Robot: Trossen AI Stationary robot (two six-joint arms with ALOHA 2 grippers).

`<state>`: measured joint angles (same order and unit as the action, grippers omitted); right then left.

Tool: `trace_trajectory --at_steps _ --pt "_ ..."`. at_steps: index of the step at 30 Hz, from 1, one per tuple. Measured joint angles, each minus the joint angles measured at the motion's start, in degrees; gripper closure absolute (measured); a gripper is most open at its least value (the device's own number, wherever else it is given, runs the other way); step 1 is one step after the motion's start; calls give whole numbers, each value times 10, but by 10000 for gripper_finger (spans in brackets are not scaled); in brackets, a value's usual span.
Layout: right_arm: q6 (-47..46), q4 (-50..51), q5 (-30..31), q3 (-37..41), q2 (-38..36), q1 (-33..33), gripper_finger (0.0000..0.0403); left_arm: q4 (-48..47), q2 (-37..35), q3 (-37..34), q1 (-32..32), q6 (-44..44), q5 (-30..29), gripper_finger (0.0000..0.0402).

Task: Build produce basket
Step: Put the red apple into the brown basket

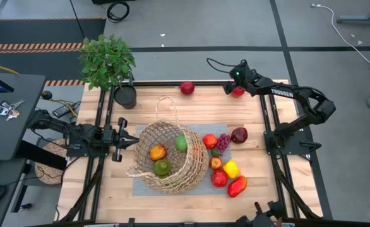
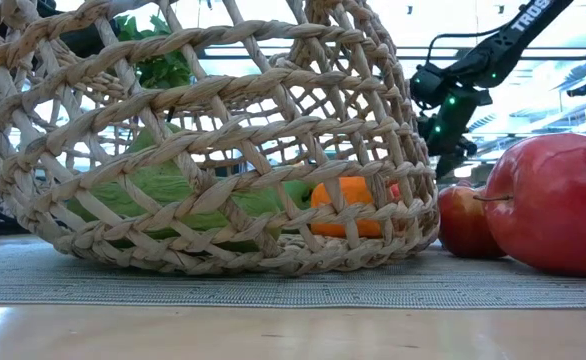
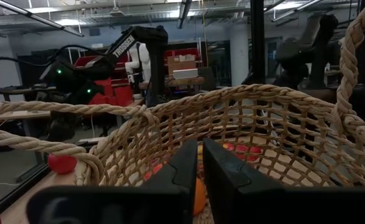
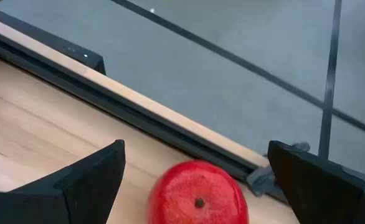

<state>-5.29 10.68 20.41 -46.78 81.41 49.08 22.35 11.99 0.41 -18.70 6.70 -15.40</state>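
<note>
Three pieces of produce [image 1: 163, 159] lie inside the basket [image 1: 170, 157] in the high view: an orange-yellow one, a light green one and a darker green one. The basket sits tipped on a grey mat [image 1: 134, 186] near the middle of the table [image 1: 261, 195]. More pieces cluster just beside it on the right, among them purple grapes [image 1: 223, 142] and a dark red fruit [image 1: 238, 134]. The left pincer [image 1: 133, 142] rests against the basket's left side. The right pincer [image 1: 232, 88] hangs over a red apple [image 1: 237, 92] at the table's far edge; another red fruit [image 1: 187, 87] lies near it. A potted plant [image 1: 108, 62] stands at the far left corner.

The low view looks through the weave at green and orange pieces.

In the left wrist view, the fingers [image 3: 223, 180] are nearly closed, at the basket's rim.

In the right wrist view, the fingers [image 4: 89, 180] are spread wide on either side of the apple, not touching it.
</note>
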Motion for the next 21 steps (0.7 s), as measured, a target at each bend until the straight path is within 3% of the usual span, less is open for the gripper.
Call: trace_trajectory --at_steps 6,12,21 --pt "-40 39 -4 0 0 24 5 0 0 0 0 0 0 373" --pt "-61 5 -66 34 0 33 6 0 0 0 0 0 0 365" --pt "-65 -53 -51 94 1 33 6 0 0 0 0 0 0 373"
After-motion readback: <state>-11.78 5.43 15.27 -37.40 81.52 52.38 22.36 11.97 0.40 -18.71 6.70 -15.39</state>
